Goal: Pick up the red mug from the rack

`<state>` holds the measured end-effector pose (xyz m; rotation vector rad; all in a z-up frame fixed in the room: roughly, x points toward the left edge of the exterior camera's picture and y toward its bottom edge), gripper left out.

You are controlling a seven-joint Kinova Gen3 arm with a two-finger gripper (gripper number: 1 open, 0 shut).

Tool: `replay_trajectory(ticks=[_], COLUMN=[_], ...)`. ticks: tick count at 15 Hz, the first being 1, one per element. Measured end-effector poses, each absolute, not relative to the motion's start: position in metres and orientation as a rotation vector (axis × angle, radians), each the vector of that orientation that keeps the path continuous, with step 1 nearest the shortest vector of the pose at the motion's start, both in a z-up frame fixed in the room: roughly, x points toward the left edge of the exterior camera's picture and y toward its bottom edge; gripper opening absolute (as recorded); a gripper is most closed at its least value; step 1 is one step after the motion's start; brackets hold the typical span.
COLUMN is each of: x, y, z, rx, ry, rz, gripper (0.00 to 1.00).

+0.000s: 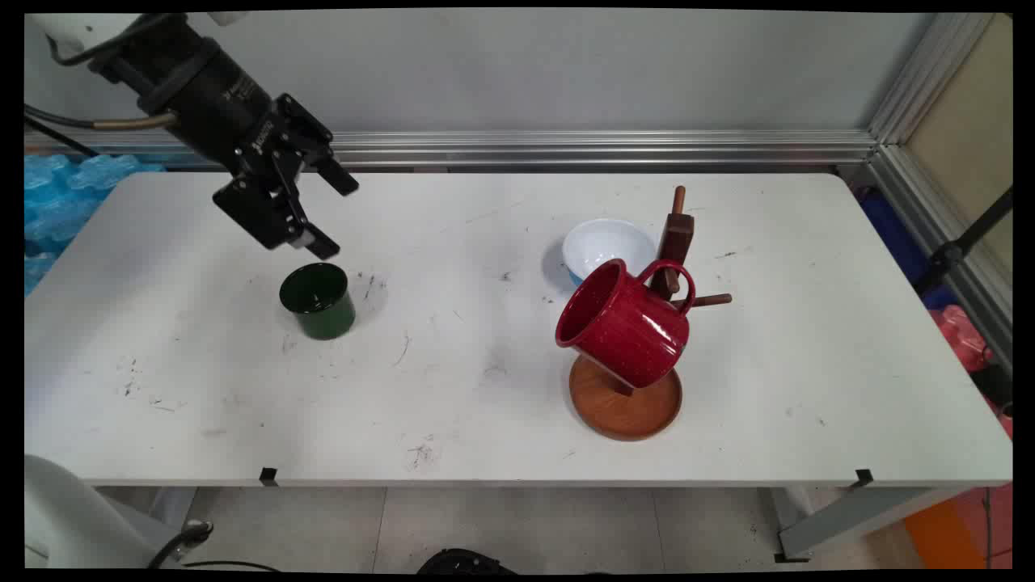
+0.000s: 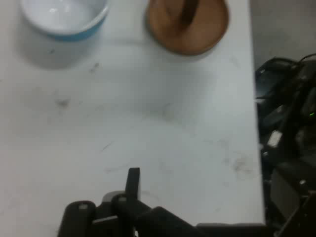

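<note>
Main view: black gripper (image 1: 330,212) hangs tilted over the far-left part of the white table (image 1: 517,388), fingers spread wide, nothing between them. Small white lettering on the gripper body, too small to read. Nearest thing is the dark green mug (image 1: 317,300), upright on the table just near-right of the lower fingertip, not touching it. Well to the right stands a wooden mug tree (image 1: 639,380): round brown base, dark upright post, pegs sticking out. A red speckled mug (image 1: 624,323) hangs on it by its handle, tilted, mouth facing left. Just behind the tree, on the far side, a white bowl (image 1: 606,246) with a blue outside sits on the table. Table surface carries dark scuff marks. No readable labels on mugs, bowl or tree.

Hand view: blurred. Gripper linkage at the bottom edge with one finger (image 2: 133,181) rising from it; nothing held. Bare scuffed table ahead, the bowl (image 2: 64,19) at top left, the tree's round base (image 2: 197,29) at top centre. Table edge runs down the right side, dark clutter beyond it.
</note>
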<state>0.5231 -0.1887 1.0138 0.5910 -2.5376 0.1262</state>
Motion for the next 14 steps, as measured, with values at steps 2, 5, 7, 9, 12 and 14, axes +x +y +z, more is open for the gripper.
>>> replay_trajectory(ticks=[2, 5, 7, 9, 12, 14], x=[0.514, 0.495, 0.485, 0.464, 0.437, 0.418], y=[-0.184, -0.177, -0.174, -0.171, -0.17, -0.171], z=[1.015, 1.018, 1.019, 1.019, 1.019, 1.019], rx=[0.589, 0.587, 0.587, 0.59, 0.596, 0.602], ry=[-2.526, -2.506, -2.496, -2.473, -2.44, -2.418], rz=[0.097, 0.045, 0.022, -0.014, -0.051, -0.071], gripper=[1.0, 1.0, 1.0, 1.0, 1.0, 1.0])
